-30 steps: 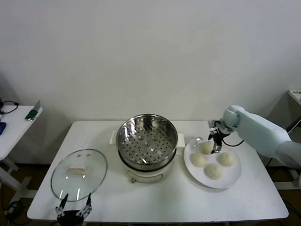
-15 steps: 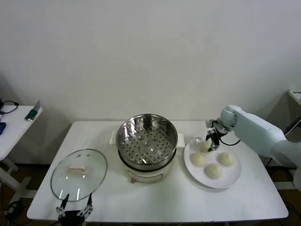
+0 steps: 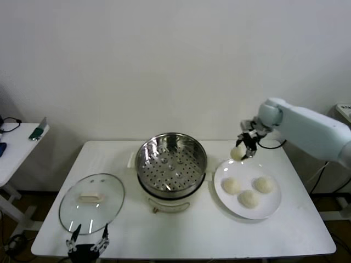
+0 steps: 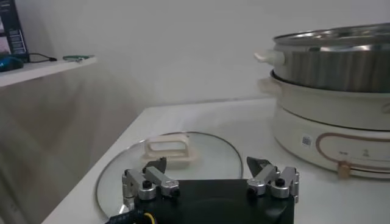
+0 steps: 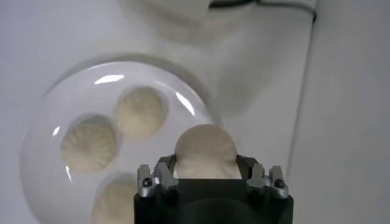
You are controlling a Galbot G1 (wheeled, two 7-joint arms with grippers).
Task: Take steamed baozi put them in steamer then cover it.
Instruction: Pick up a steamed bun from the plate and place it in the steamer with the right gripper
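Note:
My right gripper (image 3: 244, 149) is shut on one cream-white baozi (image 3: 237, 154) and holds it in the air above the far left rim of the white plate (image 3: 273, 204); the held bun fills the jaws in the right wrist view (image 5: 205, 151). Three more baozi (image 3: 248, 199) lie on the plate, and show left of the held one in the right wrist view (image 5: 141, 112). The steel steamer (image 3: 171, 162) stands empty on its cream pot base, left of the plate. The glass cover (image 3: 92, 201) lies flat on the table at front left. My left gripper (image 4: 207, 172) is open, parked just before the cover (image 4: 170, 159).
A side table (image 3: 12, 149) with small items stands off the left of the white table (image 3: 208, 235). The steamer on its pot base (image 4: 332, 91) rises to one side of my left gripper.
My right gripper has closed on one baozi and lifted it off the plate, moving up and slightly left. Three buns stay on the plate. The left arm has not moved.

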